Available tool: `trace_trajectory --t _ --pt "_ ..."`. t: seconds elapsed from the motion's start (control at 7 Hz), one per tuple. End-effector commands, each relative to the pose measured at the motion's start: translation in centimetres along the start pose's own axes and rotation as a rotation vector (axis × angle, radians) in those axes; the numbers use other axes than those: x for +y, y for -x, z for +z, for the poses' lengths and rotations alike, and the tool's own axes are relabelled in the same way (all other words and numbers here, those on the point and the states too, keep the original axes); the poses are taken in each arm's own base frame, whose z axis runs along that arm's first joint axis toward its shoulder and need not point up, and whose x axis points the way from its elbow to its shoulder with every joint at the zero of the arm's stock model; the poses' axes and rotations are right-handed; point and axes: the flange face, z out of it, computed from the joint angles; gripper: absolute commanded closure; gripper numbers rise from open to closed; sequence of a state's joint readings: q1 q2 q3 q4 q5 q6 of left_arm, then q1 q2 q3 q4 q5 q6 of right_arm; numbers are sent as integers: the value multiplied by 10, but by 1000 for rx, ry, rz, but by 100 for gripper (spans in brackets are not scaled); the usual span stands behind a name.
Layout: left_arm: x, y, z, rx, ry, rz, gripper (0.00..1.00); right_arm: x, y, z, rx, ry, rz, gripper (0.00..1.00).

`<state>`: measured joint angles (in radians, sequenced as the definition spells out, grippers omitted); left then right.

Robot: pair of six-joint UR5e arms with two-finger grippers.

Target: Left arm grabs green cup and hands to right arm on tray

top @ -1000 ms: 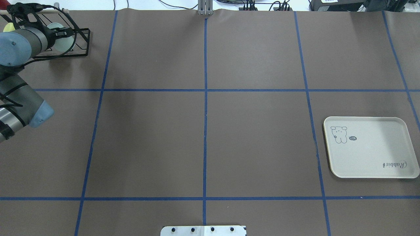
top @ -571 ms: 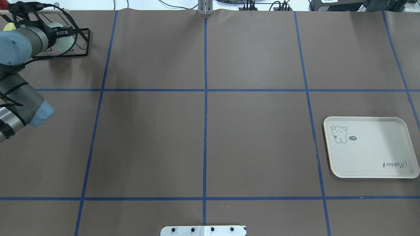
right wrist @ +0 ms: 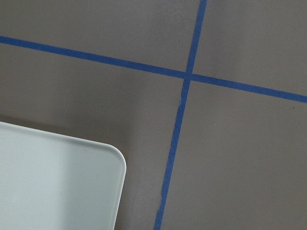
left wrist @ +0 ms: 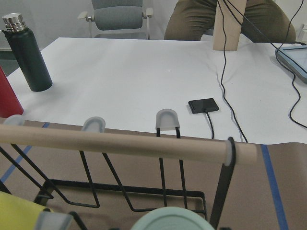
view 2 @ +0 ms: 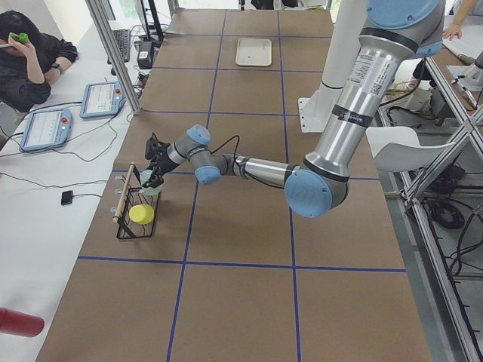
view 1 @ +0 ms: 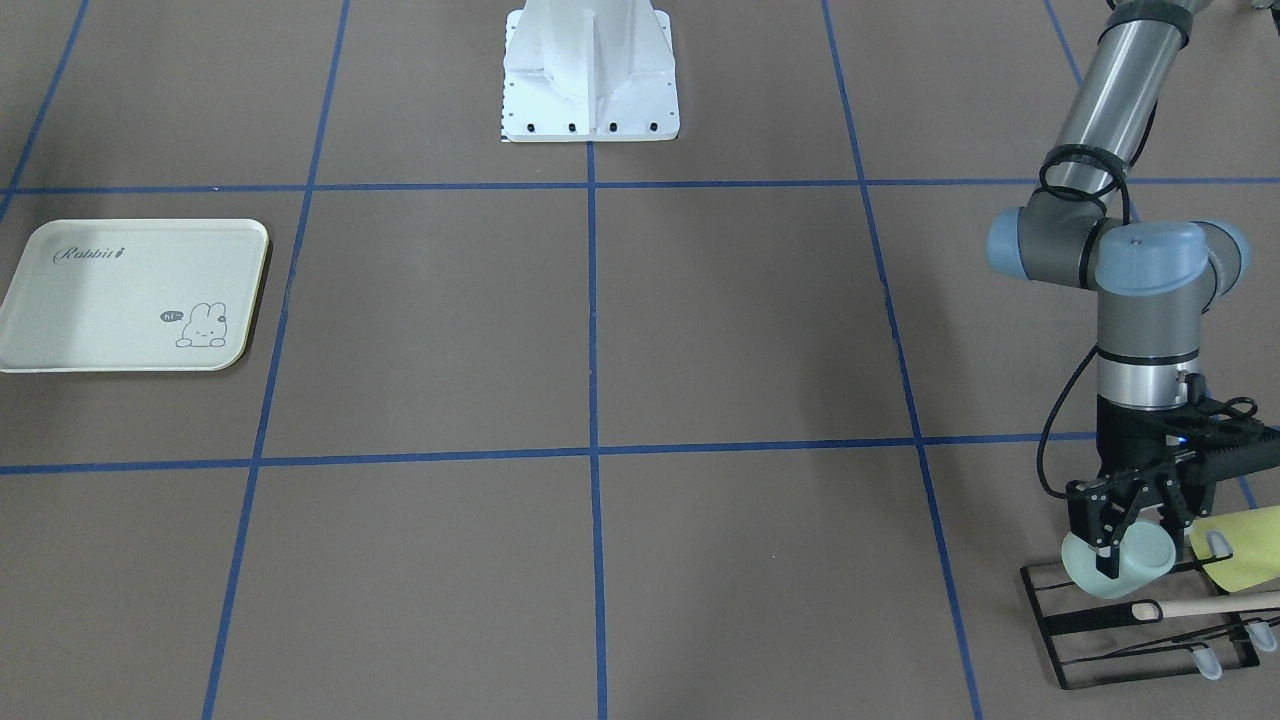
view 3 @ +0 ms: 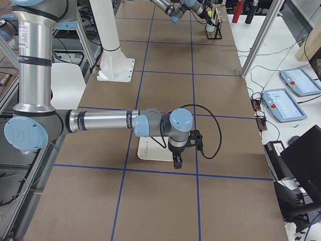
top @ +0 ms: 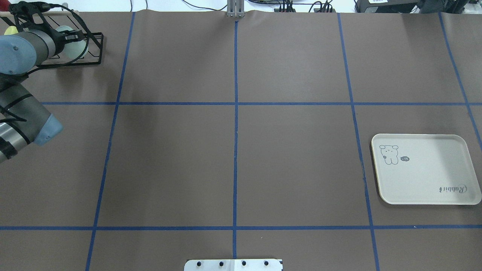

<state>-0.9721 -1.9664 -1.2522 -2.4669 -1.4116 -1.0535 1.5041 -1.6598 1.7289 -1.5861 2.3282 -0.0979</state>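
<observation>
Jaws of the left gripper (view 1: 1135, 540) stand wide but are closing, one finger on each side of the green cup (view 1: 1110, 572). We judge that they are still closing on it, though this is small in the front view. The green cup is tilted, its mouth turned sideways, low over the black rack (view 1: 1042, 628), just beside a yellow cup (view 1: 1240, 548) and a wooden rod (view 1: 1210, 605).

For the right gripper (view 3: 175, 161) we cannot tell the jaws – it shows only in a side view, low over the table just beside a corner of the tray (view 1: 120, 300).

As we read it, the grasp is still being made. The green cup is not yet away from the rack, and the tray is well apart, at the other end of the table. The carry, the hand-over and the placing are all left to do.

On the tray we read "Rabbit" in grey script. Beside the rabbit drawing there is a small speech bubble – its word is too small to read.
</observation>
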Motion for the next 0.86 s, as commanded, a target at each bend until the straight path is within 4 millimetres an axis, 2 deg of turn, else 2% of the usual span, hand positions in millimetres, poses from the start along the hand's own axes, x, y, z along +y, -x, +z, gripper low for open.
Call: trace_trajectory --t 0.0,0.14,0.29,0.43,0.71 --pt "-7 3 -2 1 -8 8 70 0 1 0 -2 -1 0 1" --pt "-25 0 -14 20 -25 30 72 0 0 -1 -2 -2 1 1" --pt "-38 6 -19 33 -16 21 72 0 1 0 -2 -1 0 1" --pt "-45 11 -21 41 -7 15 72 0 1 -1 -3 -2 1 1" --pt "-56 9 -38 60 -10 7 72 0 1 0 -2 0 1 1"
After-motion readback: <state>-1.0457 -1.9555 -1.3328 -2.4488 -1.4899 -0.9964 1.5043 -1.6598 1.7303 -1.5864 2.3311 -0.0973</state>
